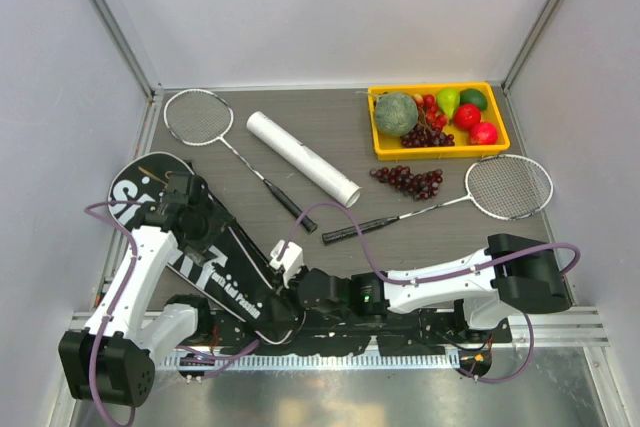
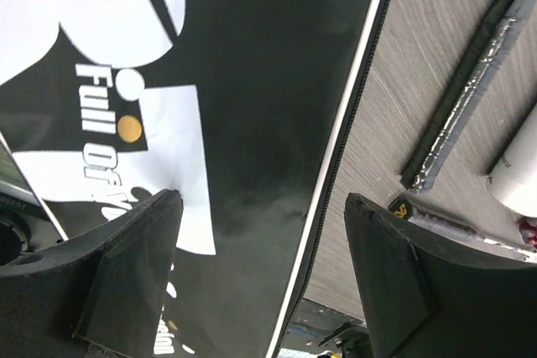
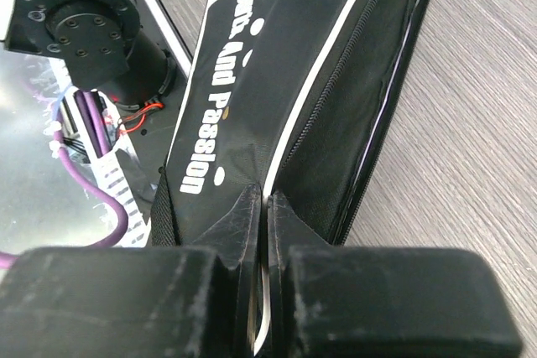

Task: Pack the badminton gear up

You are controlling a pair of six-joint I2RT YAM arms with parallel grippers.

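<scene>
Black bag lies at the bench's near left, with a racket, white tube and second racket beyond. Left wrist: left fingers hang apart over the bag. Right wrist: right fingers pinch together on the bag's edge.

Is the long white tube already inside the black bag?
No, the white tube lies on the table, outside the black bag.

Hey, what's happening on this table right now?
Two robot arms are working on the black racket bag at the near left. The right fingers are pinched shut on its zipper edge, while the left fingers hang open over its printed face. Both rackets and the white tube lie on the table, not yet packed.
</scene>
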